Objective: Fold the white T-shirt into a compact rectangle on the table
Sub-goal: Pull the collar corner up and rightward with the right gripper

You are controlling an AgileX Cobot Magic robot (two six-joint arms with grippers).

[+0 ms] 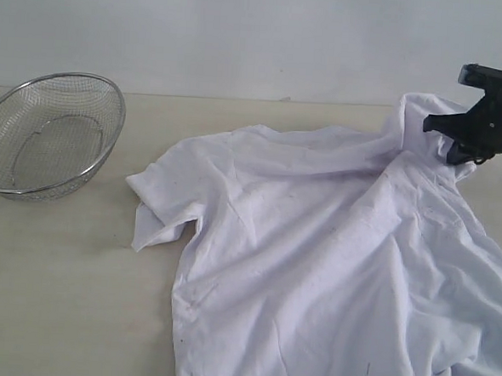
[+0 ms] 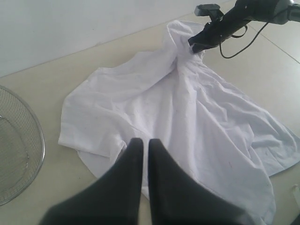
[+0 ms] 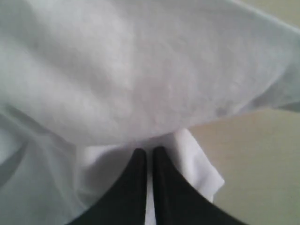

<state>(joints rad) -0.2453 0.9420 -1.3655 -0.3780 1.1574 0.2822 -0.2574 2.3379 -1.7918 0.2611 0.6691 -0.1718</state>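
The white T-shirt (image 1: 332,261) lies rumpled on the table (image 1: 57,295), plain side up; no red lettering or tag shows. One sleeve (image 1: 160,204) points toward the left. My right gripper (image 1: 438,131) is shut on a bunch of the shirt's far right edge and holds it raised above the table, so the cloth drapes down from it. In the right wrist view the cloth (image 3: 140,70) covers much of the frame and a strip runs between the shut fingers (image 3: 149,152). My left gripper (image 2: 141,143) is shut, holds nothing, hovers over the shirt's (image 2: 187,122) near edge, and is out of the exterior view.
A silver wire-mesh bowl (image 1: 50,133) stands at the far left of the table, apart from the shirt; its rim (image 2: 40,140) shows in the left wrist view. A pale wall runs behind the table. The shirt's lower right part runs past the frame edge.
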